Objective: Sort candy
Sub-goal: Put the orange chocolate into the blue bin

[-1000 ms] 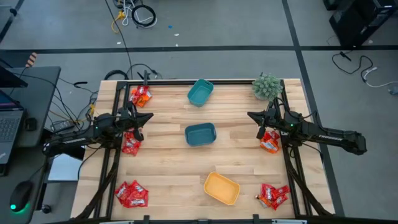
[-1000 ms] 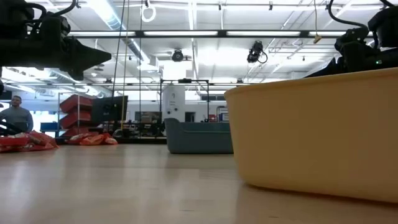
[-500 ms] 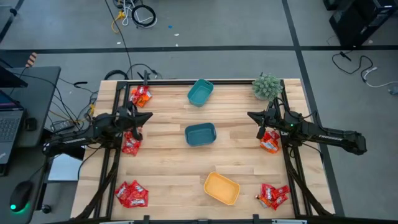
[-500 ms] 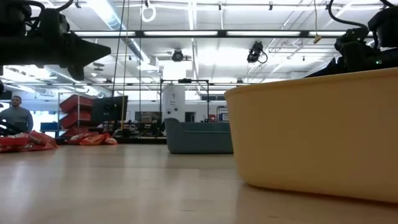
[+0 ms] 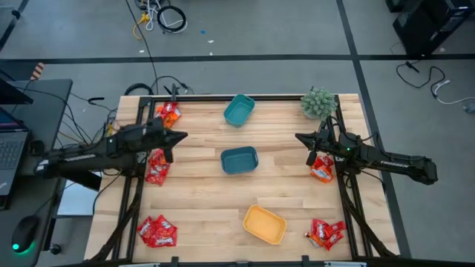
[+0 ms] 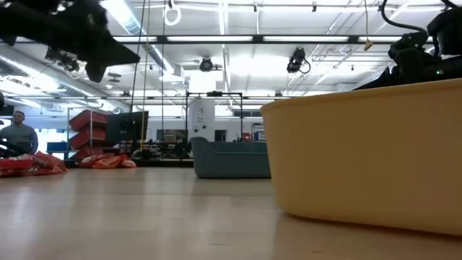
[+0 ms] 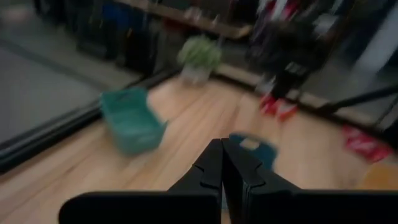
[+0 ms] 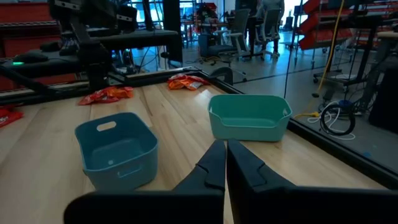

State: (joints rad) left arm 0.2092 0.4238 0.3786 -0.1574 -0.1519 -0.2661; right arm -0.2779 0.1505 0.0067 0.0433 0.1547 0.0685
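Meanwhile, candy point(image 5: 156, 167) lies just below the clenched, empty left pincer point(image 5: 180, 136); right pincer point(image 5: 300, 137) also clenched.

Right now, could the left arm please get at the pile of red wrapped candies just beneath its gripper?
Probably yes: the left gripper, shut, hangs beside the pile of red wrapped candies, with nothing between them; it must open first.

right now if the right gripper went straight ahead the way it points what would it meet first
Probably the far teal bin: the right gripper, jaws shut, points across the table at the gap between it and the middle teal bin. Depth is unclear.
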